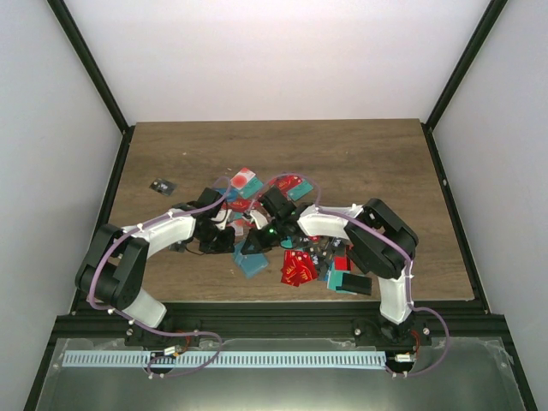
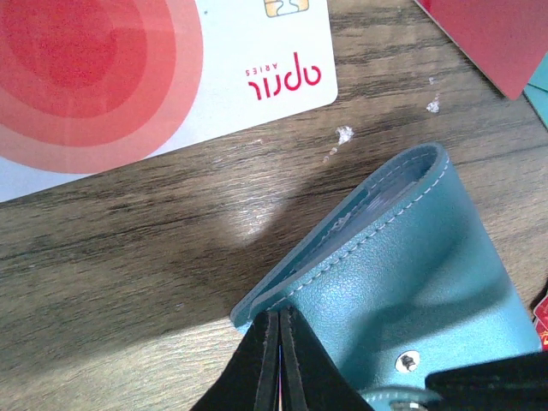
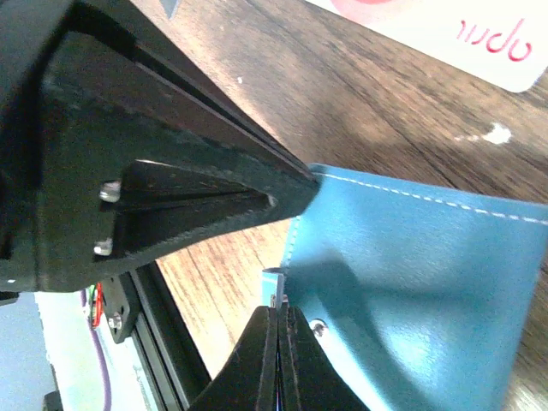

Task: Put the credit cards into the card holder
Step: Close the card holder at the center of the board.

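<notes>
This was a robotics lab cell, not a lived-in room. Plain white panels (image 1: 282, 51) held in black struts (image 1: 90, 64) boxed in a wood-grain surface (image 1: 342, 154) from 9 through 12 to 3 o'clock. At 6 o'clock a left arm (image 1: 128, 257) and a right arm (image 1: 381, 240), strung with purple cables (image 1: 291, 176), were bolted to a black rail (image 1: 274, 318). Nearer still lay a slotted white strip (image 1: 257, 360) on sheet metal (image 1: 462, 377).

- "april" in red, with small "ARIES" beside it, reads upside down on the white card (image 2: 214, 51), just beyond the card holder (image 2: 411, 274).
- In the right wrist view the same red word stands on that card.
</notes>
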`<state>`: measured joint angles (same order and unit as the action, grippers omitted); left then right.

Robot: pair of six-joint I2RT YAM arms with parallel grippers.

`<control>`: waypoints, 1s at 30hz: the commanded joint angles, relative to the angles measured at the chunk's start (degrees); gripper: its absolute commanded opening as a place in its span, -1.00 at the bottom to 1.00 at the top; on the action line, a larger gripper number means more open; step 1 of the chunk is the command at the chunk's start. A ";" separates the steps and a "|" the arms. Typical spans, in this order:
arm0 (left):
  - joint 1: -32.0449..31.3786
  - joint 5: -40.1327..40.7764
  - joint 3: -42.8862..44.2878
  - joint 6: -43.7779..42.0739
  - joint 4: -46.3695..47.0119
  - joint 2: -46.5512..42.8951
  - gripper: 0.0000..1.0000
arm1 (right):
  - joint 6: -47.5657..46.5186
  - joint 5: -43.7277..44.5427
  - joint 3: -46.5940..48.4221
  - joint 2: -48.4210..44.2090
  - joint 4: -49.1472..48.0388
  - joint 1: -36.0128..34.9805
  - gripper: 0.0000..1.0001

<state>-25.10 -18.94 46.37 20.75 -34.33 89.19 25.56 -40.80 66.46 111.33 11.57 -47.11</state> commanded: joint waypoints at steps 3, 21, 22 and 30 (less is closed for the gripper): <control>-0.29 1.36 -1.27 -0.19 -0.22 0.96 -0.91 | 2.11 4.97 -1.82 -2.21 1.40 -0.26 -0.99; -0.29 2.03 -1.31 -0.05 -0.50 0.81 -0.92 | 3.42 9.34 -1.97 -2.88 4.48 -0.29 -0.99; -0.29 2.14 -1.21 -0.02 -0.50 0.83 -0.91 | 3.56 9.63 -2.21 -3.07 4.60 -0.32 -0.99; -0.29 2.50 -1.20 0.00 -0.48 0.90 -0.91 | 4.75 10.63 -4.83 -3.80 4.58 -0.43 -0.99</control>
<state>-25.17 -17.89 45.98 20.80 -34.39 89.21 29.54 -32.40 63.31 108.86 13.72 -47.44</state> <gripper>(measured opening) 0.044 0.019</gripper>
